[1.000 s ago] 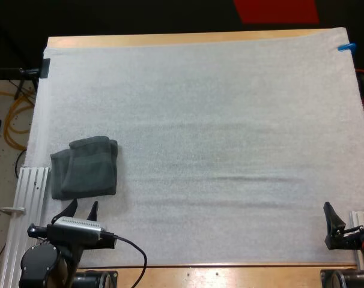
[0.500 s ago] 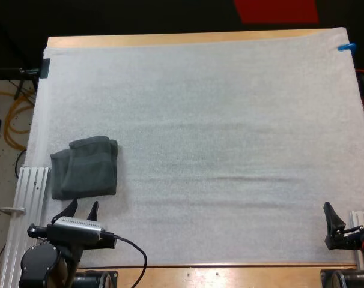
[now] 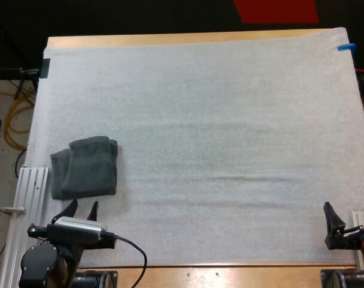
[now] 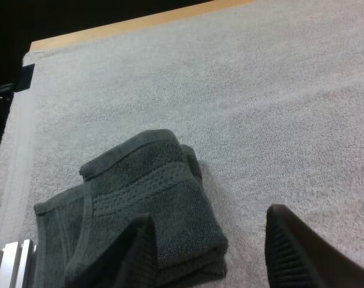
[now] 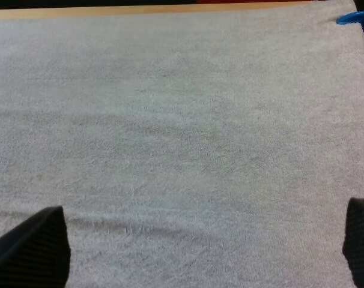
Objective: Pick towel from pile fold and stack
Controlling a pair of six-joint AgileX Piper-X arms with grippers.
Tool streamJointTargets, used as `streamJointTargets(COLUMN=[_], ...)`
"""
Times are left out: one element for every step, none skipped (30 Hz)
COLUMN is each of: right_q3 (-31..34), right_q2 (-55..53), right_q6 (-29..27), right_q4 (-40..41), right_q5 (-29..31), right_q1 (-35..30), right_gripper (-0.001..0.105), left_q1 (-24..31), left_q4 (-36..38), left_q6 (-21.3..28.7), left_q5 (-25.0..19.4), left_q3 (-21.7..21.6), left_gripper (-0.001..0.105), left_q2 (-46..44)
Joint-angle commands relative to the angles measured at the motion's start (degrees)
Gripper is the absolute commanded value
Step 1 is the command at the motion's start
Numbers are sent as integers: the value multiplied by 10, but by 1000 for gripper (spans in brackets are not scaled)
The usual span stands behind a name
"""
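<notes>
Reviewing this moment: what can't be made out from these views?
1. Towel: one folded piece or a stack? High view, layers too fine; left wrist view, a finger of the left gripper covers part of its near edge.
2. Right gripper: high view's edge cuts off its outer finger.

Count on inspection:

- Folded dark grey-green towel (image 3: 84,167): one.
- White mat (image 3: 218,120): one, covering the desk (image 3: 170,39), of which there is one.
- Hands: two, the left hand (image 3: 83,204) and the right hand (image 5: 206,207).
- Ribbed metal rails: two, the left rail (image 3: 26,198) and the right rail (image 3: 358,217).
</notes>
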Motion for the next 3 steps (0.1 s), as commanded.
streamJointTargets(right_q3=[-1,-1,-1], right_q2=[-20,-20,-20], right_q6=[-4,-4,-4], right_q4=[-5,-5,-5], right_q5=[-3,-3,-3], right_q1=[0,0,0], right_gripper=[90,90,90], left_q1=[1,1,1], left_q4=[-7,-7,-7], left_q6=[-6,-6,-6], left_q5=[-1,-1,-1], left_q3=[-3,-3,-3], left_gripper=[40,40,40], left_q2=[-79,-79,-79])
